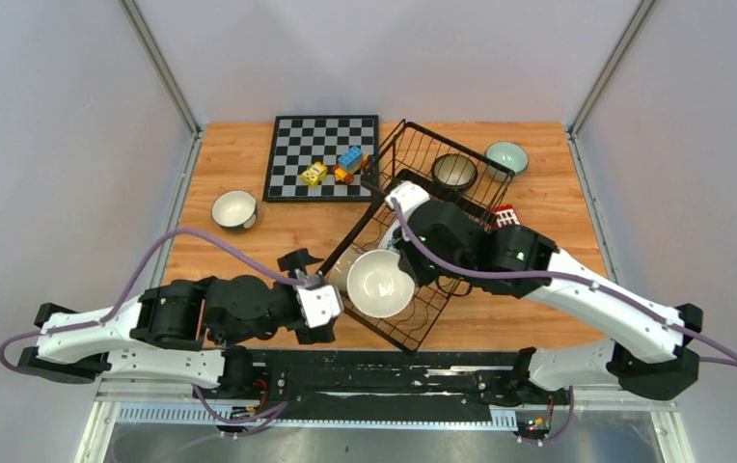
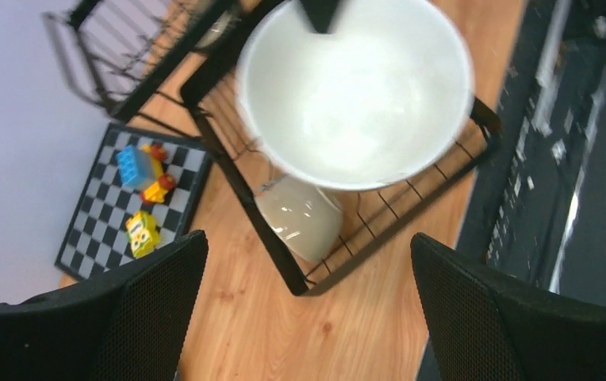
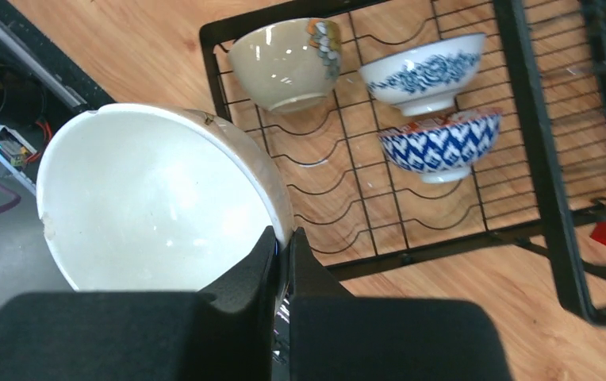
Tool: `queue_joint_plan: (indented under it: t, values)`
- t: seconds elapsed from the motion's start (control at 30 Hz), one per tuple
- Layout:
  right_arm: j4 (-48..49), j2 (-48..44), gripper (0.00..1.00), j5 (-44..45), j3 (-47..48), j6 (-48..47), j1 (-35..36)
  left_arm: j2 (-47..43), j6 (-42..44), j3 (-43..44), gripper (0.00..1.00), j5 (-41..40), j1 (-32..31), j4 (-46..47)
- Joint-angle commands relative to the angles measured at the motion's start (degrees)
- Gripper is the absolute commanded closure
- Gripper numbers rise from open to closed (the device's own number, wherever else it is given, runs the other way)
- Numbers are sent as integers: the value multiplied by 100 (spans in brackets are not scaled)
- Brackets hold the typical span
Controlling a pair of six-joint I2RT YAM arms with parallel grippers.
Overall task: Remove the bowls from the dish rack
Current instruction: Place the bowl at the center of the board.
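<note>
Pinching only the rim of a white bowl held over the dish rack's near corner, the right tool may drop it onto the beige bowl below; left tool spread wide.

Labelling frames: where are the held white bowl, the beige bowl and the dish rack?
white bowl point(image 3: 157, 206), right wrist view, inner wall.
beige bowl point(image 3: 284, 63), right wrist view, outer side.
dish rack point(image 3: 535, 119), right wrist view, thick frame bar.
</note>
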Motion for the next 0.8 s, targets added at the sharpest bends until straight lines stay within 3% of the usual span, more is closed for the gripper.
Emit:
queue_joint_plan:
  t: [0.0, 0.07, 0.13, 0.27, 0.37, 0.4, 0.47, 0.6, 0.77]
  values:
    - [333, -509, 100, 648, -464, 274, -85, -35, -1301, 71, 0, -1448, -19, 857]
    - [358, -622, 100, 767, -614, 365, -97, 0, -2010, -16, 0, -1581, -19, 1156]
    - [373, -680, 100, 856, -713, 464, -96, -53, -2347, -238, 0, -1109, -19, 1703]
    - [450, -716, 100, 988, -795, 587, -97, 232, -3984, -287, 0, -1887, -10, 2300]
    - [532, -691, 100, 1080, -829, 698, -96, 469, -5907, -96, 0, -2750, 87, 1664]
    - [566, -677, 100, 1108, -846, 743, -96, 527, -7084, -43, 0, -2945, 169, 1056]
    - [636, -635, 100, 1145, -859, 852, -98, 627, -8276, -14, 0, -3033, 303, 398]
    - [739, -512, 100, 1143, -851, 1064, -91, 882, -9693, 263, 0, -3088, 324, -684]
    - [889, -423, 100, 1177, -873, 1223, -94, 1205, -10364, 543, 0, -3345, 324, -1477]
